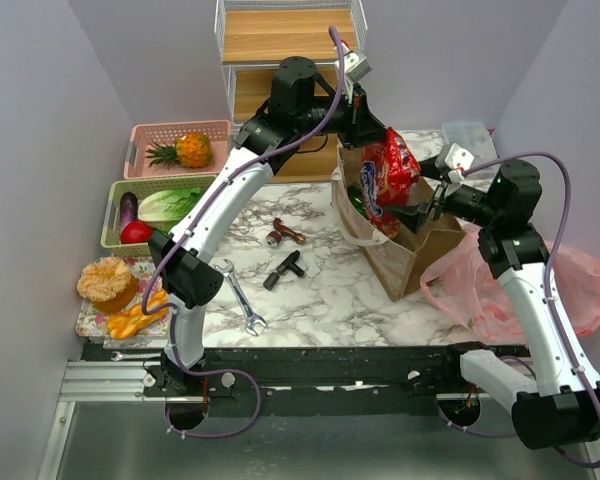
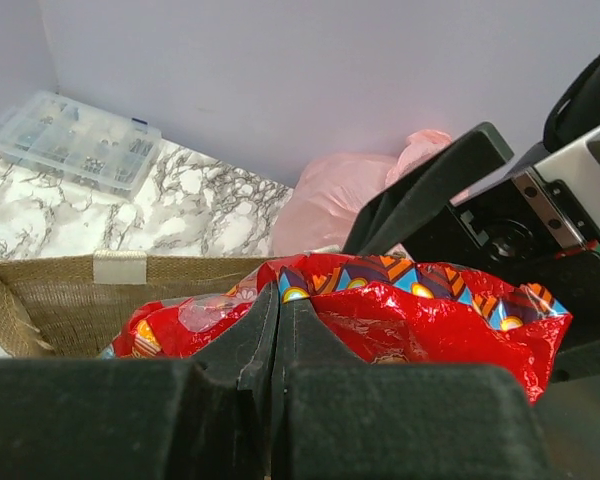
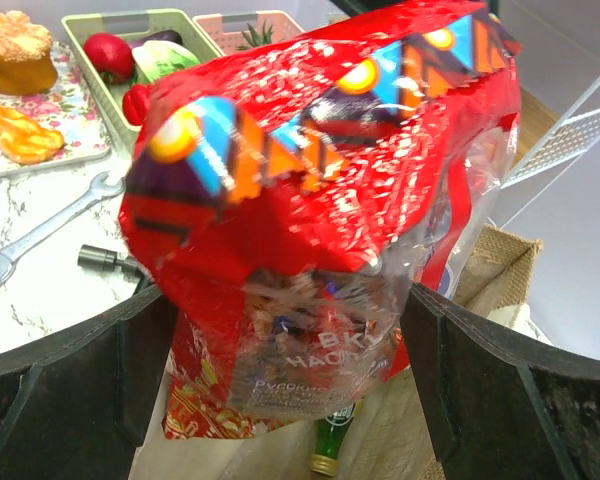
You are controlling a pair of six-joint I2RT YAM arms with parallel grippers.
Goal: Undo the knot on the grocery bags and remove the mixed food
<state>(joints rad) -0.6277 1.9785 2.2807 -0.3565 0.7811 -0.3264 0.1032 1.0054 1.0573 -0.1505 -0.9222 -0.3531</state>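
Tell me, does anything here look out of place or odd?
Yes: a wrench and small metal tools lie loose on the marble table amid groceries, odd beside food. The pink plastic bag lies crumpled at the right.

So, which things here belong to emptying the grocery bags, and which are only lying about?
Belong to the job: red snack packet, brown paper bag, green bottle inside it, pink plastic bag, lettuce, eggplant, pineapple, bun.

Only lying about: spanner, clear parts box.
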